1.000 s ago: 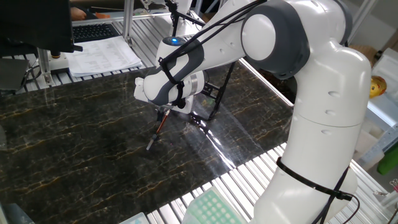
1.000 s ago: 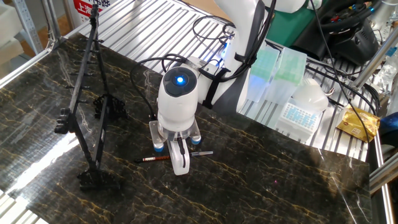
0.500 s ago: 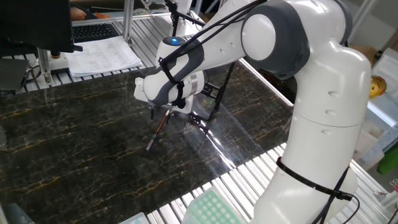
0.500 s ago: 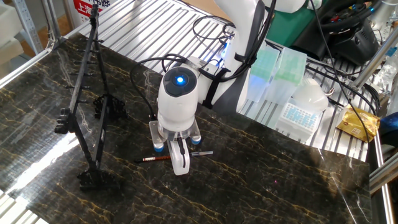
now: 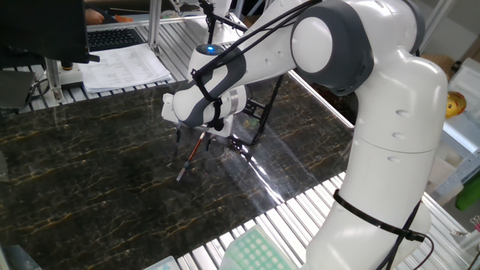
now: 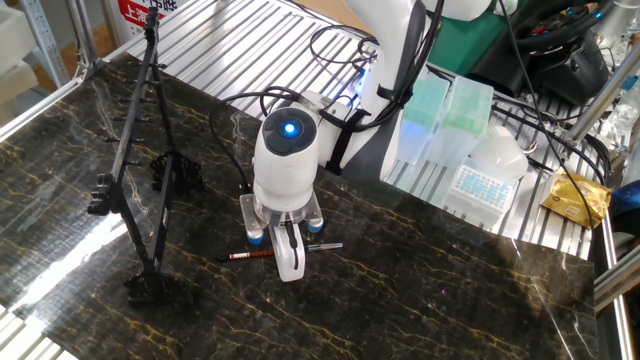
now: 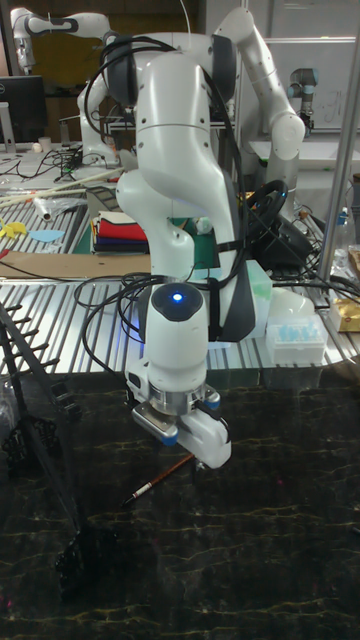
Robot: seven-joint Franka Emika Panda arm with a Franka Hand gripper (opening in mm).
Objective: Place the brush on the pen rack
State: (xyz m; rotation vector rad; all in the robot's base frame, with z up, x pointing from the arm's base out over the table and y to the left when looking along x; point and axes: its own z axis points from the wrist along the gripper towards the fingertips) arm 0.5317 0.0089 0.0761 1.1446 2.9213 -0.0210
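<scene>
Your gripper straddles the brush, which lies flat mid-counter; its fingers do not grip it. The pen rack stands apart.

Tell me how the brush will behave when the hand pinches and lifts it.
The brush is a thin straight stick lying flat on the glossy marble table, so it probably stays stiff and weighs little. Its round shaft may roll if nudged. The hand straddles its middle, so it should lift fairly level.
</scene>
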